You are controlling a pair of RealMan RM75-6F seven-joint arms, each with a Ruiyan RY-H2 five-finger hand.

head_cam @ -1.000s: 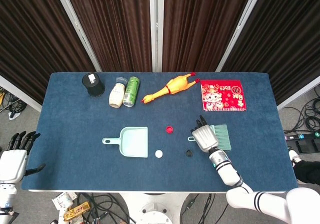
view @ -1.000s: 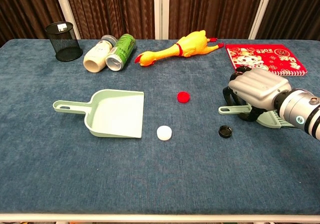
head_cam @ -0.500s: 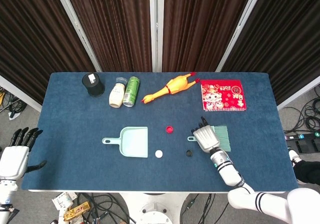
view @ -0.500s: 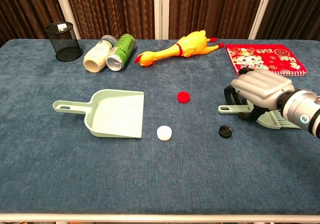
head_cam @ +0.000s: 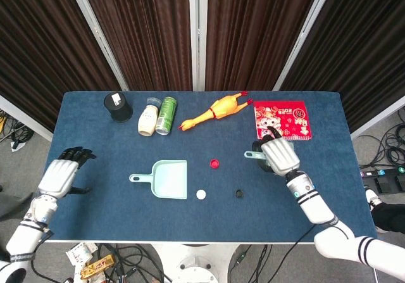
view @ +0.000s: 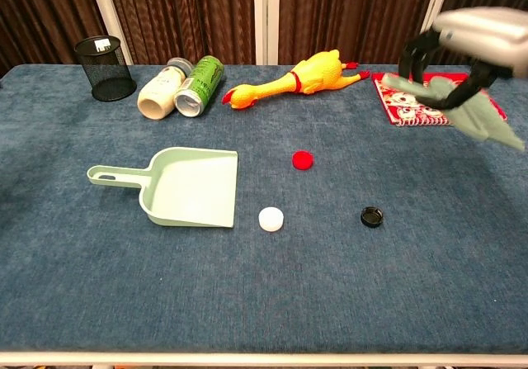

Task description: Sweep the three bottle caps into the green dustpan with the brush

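Observation:
My right hand (head_cam: 280, 156) grips the green brush (view: 462, 105) and holds it up above the table at the right, near the red notebook; the brush handle (head_cam: 252, 154) sticks out to the left of the hand. In the chest view that hand (view: 483, 35) sits high at the top right. The green dustpan (head_cam: 166, 180) lies flat at the centre left with its mouth facing right. Right of the dustpan lie a red cap (head_cam: 214, 163), a white cap (head_cam: 201, 194) and a black cap (head_cam: 240, 194). My left hand (head_cam: 62, 174) hovers over the table's left edge, holding nothing.
Along the back edge stand a black mesh cup (head_cam: 118, 106), a white bottle (head_cam: 147, 119) and a green can (head_cam: 166, 115), both lying down, and a yellow rubber chicken (head_cam: 215, 112). A red notebook (head_cam: 283, 121) lies at the back right.
My right hand has closed on the brush and lifted it off the table, up and back toward the notebook. My left hand has moved in from the side to the table's left edge.

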